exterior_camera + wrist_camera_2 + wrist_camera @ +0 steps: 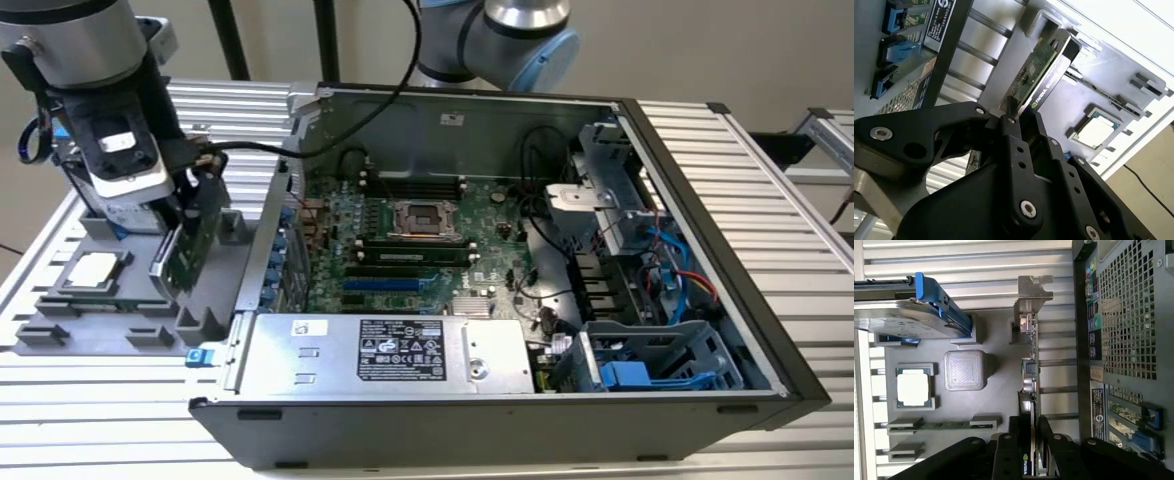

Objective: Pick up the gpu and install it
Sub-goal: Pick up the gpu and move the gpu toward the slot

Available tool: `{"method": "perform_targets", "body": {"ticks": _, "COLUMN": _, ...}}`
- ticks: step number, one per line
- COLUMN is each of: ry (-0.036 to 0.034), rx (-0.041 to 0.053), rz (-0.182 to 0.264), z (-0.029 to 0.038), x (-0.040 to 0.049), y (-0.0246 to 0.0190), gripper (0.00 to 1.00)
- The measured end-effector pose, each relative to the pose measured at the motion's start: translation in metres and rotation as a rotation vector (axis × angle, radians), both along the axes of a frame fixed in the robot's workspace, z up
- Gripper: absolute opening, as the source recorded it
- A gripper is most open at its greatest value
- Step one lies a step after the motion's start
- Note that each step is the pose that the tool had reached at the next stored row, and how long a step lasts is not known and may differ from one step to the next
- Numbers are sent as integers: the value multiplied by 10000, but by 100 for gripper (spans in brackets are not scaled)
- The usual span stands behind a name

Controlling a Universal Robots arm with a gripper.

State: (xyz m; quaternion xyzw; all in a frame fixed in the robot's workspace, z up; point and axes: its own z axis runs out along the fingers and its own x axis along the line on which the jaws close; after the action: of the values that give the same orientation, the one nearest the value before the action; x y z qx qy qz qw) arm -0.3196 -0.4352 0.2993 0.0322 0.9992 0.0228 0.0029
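The gpu (184, 245) is a green card with a black cooler that stands on its edge over the grey parts tray (80, 335), at the exterior view's left beside the open computer case (534, 105). My gripper (174, 205) comes down on it from above. In both wrist views the black fingers (1046, 427) press on the two faces of the gpu (1030, 372), around the middle of its length. The gripper (1013, 120) is shut on the gpu (1041, 70). I cannot tell whether the card's lower edge still rests in the tray.
The tray also holds a square silver processor chip (913, 389), a memory stick (944, 425) and a hard drive in a blue frame (909, 315). The case lies open on the slatted table, showing the motherboard (400, 240), power supply (387, 350) and drive cages (641, 360).
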Motion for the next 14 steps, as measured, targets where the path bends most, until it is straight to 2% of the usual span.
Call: {"method": "perform_targets", "body": {"ticks": 14, "ry": 0, "rx": -1, "rz": 20, "z": 251, "x": 1, "y": 0, "gripper": 0}}
